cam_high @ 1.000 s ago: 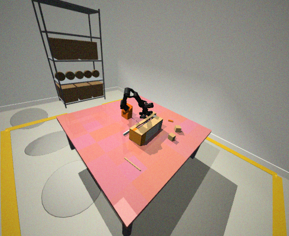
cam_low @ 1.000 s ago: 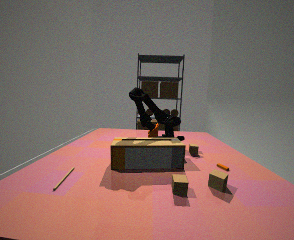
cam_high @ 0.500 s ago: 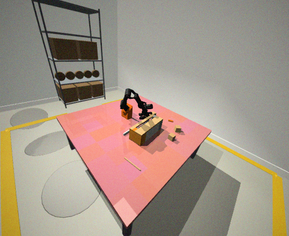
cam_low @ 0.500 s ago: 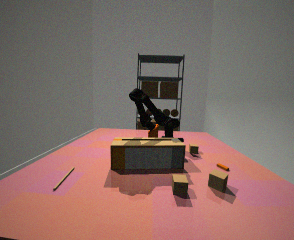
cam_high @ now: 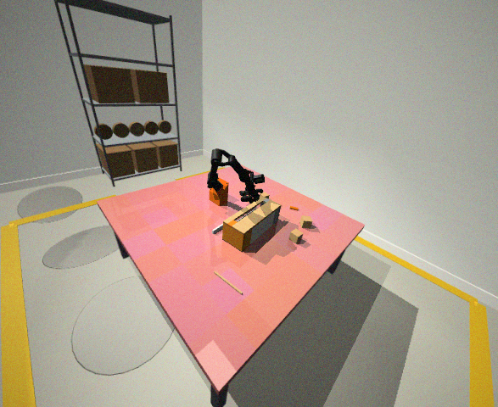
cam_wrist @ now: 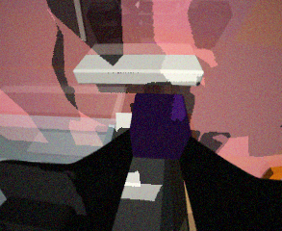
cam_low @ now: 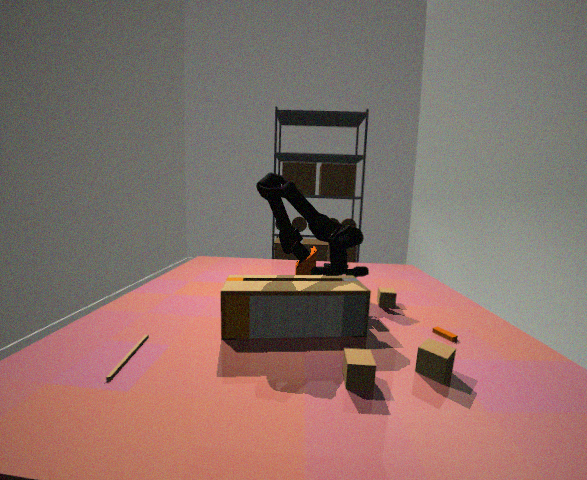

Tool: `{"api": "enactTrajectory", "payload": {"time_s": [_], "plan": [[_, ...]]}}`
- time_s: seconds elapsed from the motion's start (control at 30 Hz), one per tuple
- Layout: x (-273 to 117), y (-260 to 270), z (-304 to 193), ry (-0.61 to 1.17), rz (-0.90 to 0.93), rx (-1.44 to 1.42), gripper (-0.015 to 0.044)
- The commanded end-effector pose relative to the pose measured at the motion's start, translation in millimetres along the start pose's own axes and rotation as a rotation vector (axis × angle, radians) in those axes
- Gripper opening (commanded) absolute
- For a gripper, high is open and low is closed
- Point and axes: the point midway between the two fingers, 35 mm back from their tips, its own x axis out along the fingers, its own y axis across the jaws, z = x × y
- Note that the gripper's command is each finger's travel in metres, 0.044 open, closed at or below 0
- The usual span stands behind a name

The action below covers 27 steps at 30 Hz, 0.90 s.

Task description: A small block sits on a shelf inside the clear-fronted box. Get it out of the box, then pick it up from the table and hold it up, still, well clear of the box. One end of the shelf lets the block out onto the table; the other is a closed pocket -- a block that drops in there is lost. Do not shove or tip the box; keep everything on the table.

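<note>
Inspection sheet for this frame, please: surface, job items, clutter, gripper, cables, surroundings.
Surface: pink checkered table.
Job's things: purple block out of the box, on the table behind it; box upright.
Clutter: three tan cubes, thin stick, orange bar, white bar.
Gripper: gripper low behind the box, shut on the purple block.
Cables: nothing seen.
Surroundings: metal rack with boxes, yellow floor tape.

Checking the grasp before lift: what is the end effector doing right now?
End effector: closed on the purple block, behind the box.
</note>
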Motion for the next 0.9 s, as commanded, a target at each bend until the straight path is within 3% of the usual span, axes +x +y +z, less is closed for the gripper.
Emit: {"api": "enactTrajectory", "payload": {"time_s": [0.0,0.27,0.7,0.87], "plan": [[-16.8,0.7,-8.9,0.003,-0.002,0.003,0.0000],[-36.2,-1.0,-15.9,0.008,-0.017,-0.037,0.0000],[-123.6,-19.4,-29.3,0.074,-0.170,-0.349,0.0000],[-128.3,-19.8,-29.2,0.077,-0.177,-0.366,0.0000]]}}
